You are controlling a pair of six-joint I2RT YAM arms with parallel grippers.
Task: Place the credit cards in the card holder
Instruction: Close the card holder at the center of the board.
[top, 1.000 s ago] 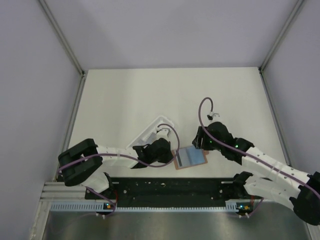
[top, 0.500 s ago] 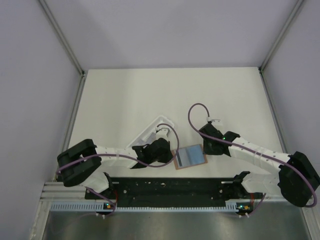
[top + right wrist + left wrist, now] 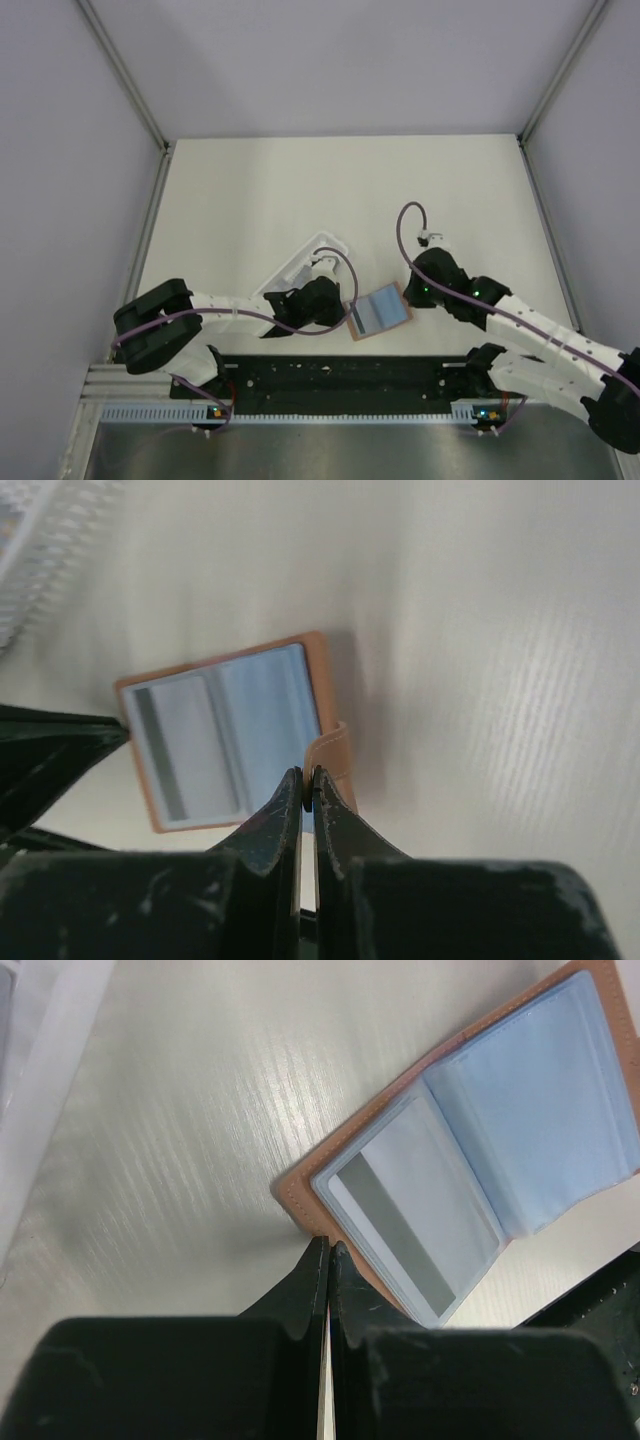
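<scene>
The card holder [image 3: 382, 311] lies open near the table's front edge, orange-brown outside and pale blue-grey inside [image 3: 540, 1120]. A grey credit card [image 3: 420, 1210] with a dark stripe sits in its left pocket [image 3: 180, 745]. My left gripper [image 3: 328, 1248] is shut with nothing between its fingers, its tips on the holder's left corner [image 3: 347, 312]. My right gripper [image 3: 308, 776] is shut on the holder's closing strap [image 3: 332, 750] at the right edge, just right of the holder in the top view [image 3: 404, 292].
A long white tray [image 3: 305, 262] lies behind my left gripper, its rim showing at the left wrist view's left edge [image 3: 25, 1070]. A black rail [image 3: 340, 375] runs along the near edge just in front of the holder.
My right gripper has closed from open onto the holder's strap, and its arm has shifted a little. The left gripper has stayed shut on the holder's corner.
</scene>
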